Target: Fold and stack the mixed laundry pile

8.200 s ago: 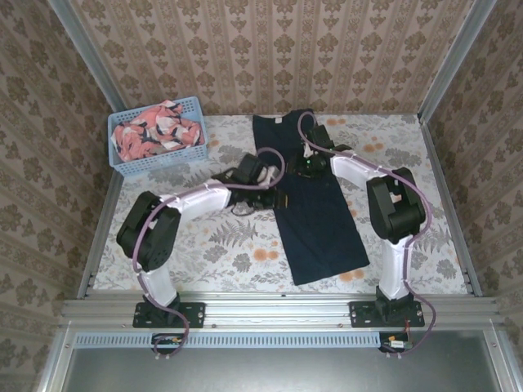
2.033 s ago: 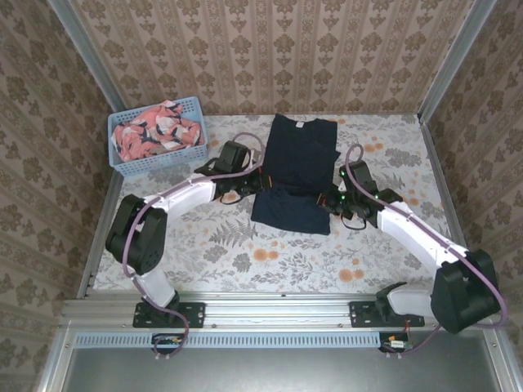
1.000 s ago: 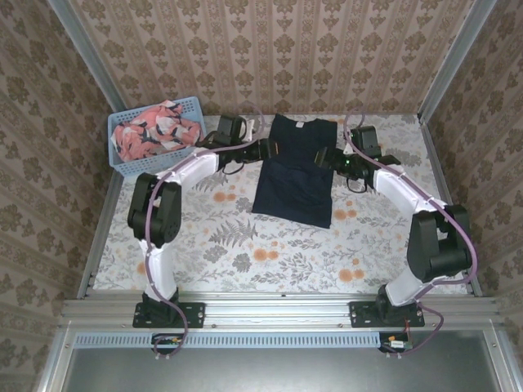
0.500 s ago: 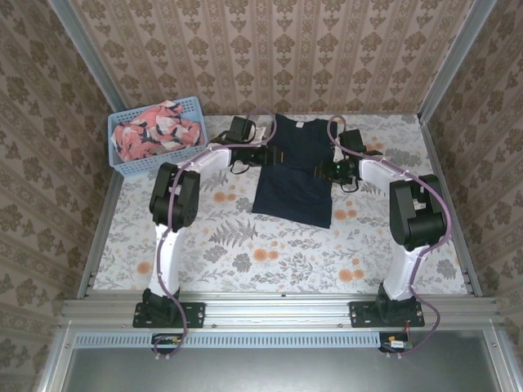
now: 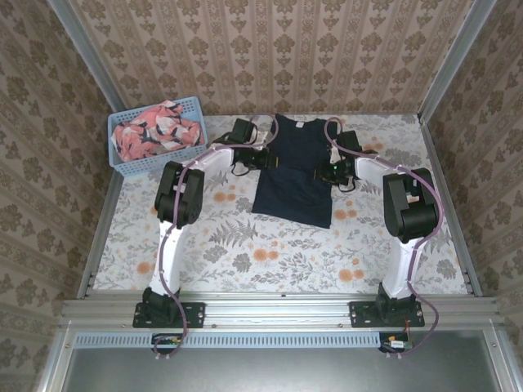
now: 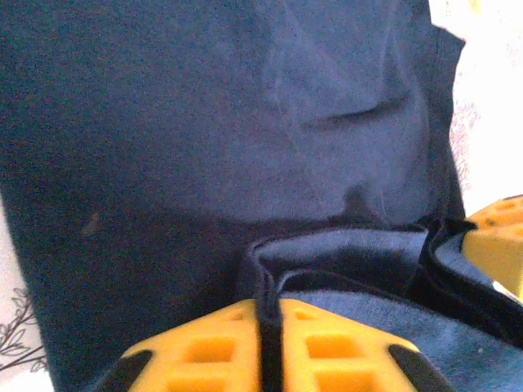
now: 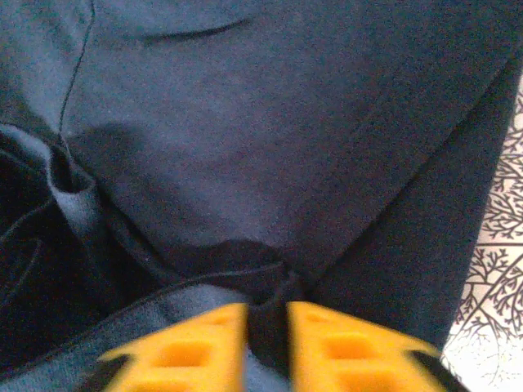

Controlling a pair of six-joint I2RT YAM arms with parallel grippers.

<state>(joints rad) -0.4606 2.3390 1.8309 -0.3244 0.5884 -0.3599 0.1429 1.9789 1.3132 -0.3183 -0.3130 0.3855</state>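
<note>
- The navy garment (image 5: 294, 175) lies partly folded on the floral-patterned table (image 5: 245, 245), in the far middle of the surface; its collar end points to the back wall (image 5: 278, 49) and its near edge sits square toward the arms
- Both arms reach across the table to the garment's mid-section, one at each side edge, roughly level with each other
- The left gripper (image 5: 263, 160) sits at the garment's left edge; seen from the left wrist, the left gripper (image 6: 268, 327) has its yellow pads (image 6: 204, 343) pressed almost together, with a raised fold of navy cloth pinched in the thin dark seam between them
- The right gripper (image 5: 325, 170) sits at the garment's right edge; seen from the right wrist, the right gripper (image 7: 268, 327) has its yellow pads (image 7: 343, 343) drawn close on a bunched ridge of the same dark fabric, which fills the narrow gap
- Beyond each pair of pads, the navy garment (image 6: 204, 122) spreads flat with a few shallow creases; a strip of the patterned table (image 7: 498, 269) shows past its edge
- The coral-pink printed garment (image 5: 155, 131) is heaped inside the light blue basket (image 5: 155, 167) at the table's far left corner, well apart from the navy garment and both grippers
</note>
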